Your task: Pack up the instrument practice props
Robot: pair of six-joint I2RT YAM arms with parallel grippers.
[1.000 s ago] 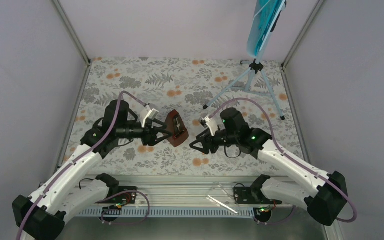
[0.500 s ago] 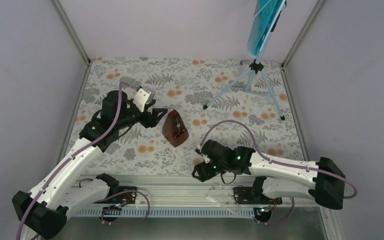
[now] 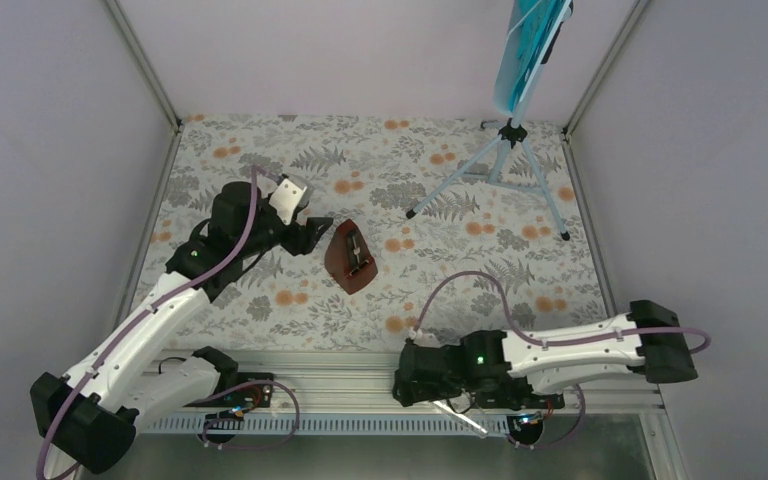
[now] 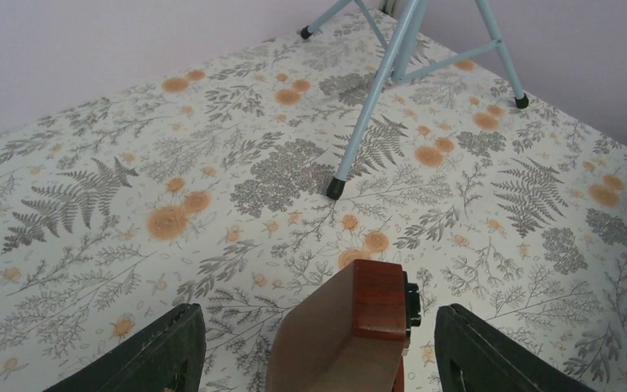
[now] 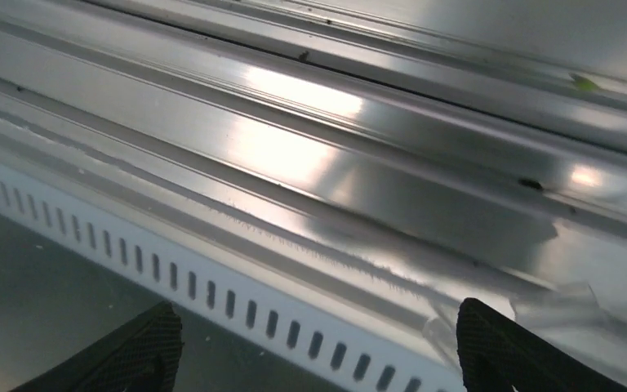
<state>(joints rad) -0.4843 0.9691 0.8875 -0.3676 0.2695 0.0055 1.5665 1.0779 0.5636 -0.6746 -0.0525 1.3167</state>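
The reddish-brown metronome [image 3: 350, 258] stands on the floral table, mid-left. My left gripper [image 3: 312, 233] is just left of it, open. In the left wrist view the metronome [image 4: 351, 327] sits between the two fingers [image 4: 159, 351] with a gap on each side. The pale blue music stand [image 3: 503, 160] stands on its tripod at the back right, its legs also in the left wrist view [image 4: 375, 106]. The teal sheet of music [image 3: 525, 50] rests on it. My right gripper [image 3: 408, 385] is open and empty, low over the near metal rail [image 5: 310, 155].
A clear plastic piece [image 3: 448, 402] lies on the metal rail [image 3: 340, 385] by the right arm's base. Lilac walls close in the left, back and right sides. The floral table [image 3: 440, 290] spreads between the metronome and the stand.
My right arm has drawn back from the table's middle to the near rail. My left gripper has opened a little wider and pulled slightly back.
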